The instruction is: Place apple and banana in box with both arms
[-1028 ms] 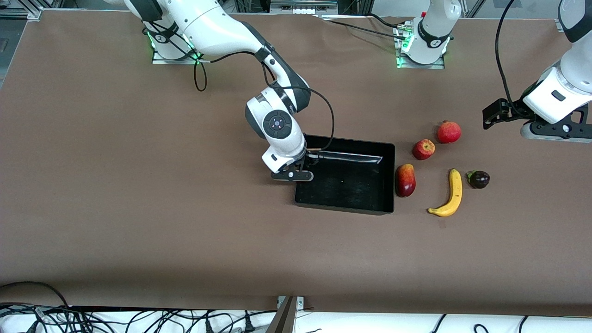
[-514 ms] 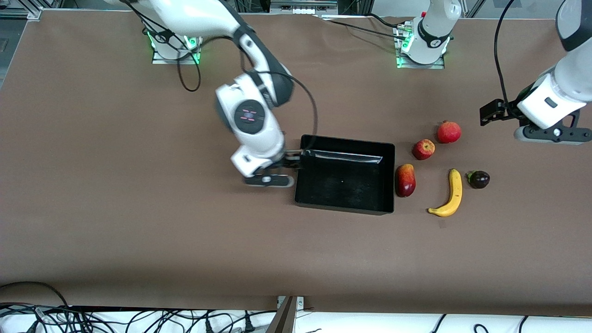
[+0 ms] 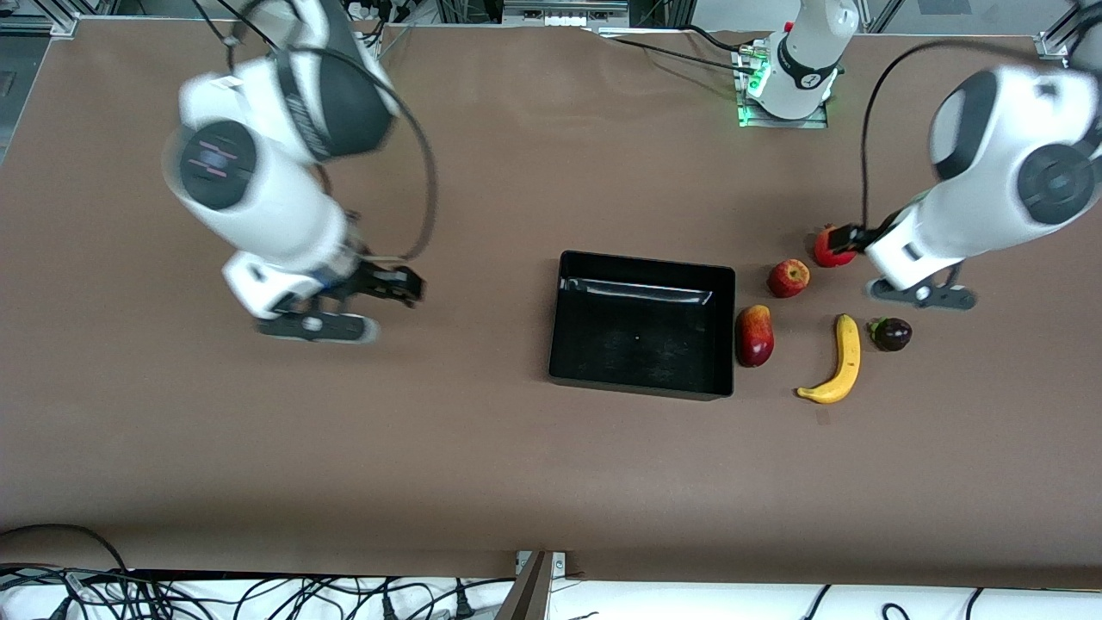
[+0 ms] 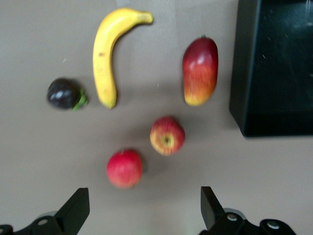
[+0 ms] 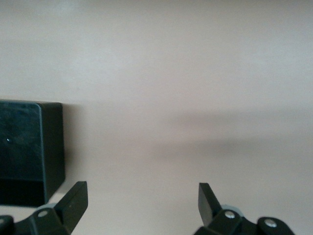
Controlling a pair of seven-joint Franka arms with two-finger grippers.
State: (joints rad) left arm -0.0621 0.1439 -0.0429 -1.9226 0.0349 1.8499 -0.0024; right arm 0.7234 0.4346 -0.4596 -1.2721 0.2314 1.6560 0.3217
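Note:
The apple lies on the table beside the black box, toward the left arm's end. Nearer the front camera lies the yellow banana. My left gripper hangs open over the round red fruit, next to the apple. In the left wrist view the apple, the banana and a corner of the box show past the open left gripper. My right gripper hangs open over bare table toward the right arm's end. The right wrist view shows the open right gripper and one box corner.
A round red fruit sits partly under the left gripper, farther from the front camera than the apple. A red-yellow mango-like fruit lies close beside the box's wall. A dark purple fruit sits beside the banana. The box holds nothing.
The right gripper has left the box's edge, opened wider, and swung away toward the right arm's end. The left arm has swung in over the fruits. The box and fruits have not moved.

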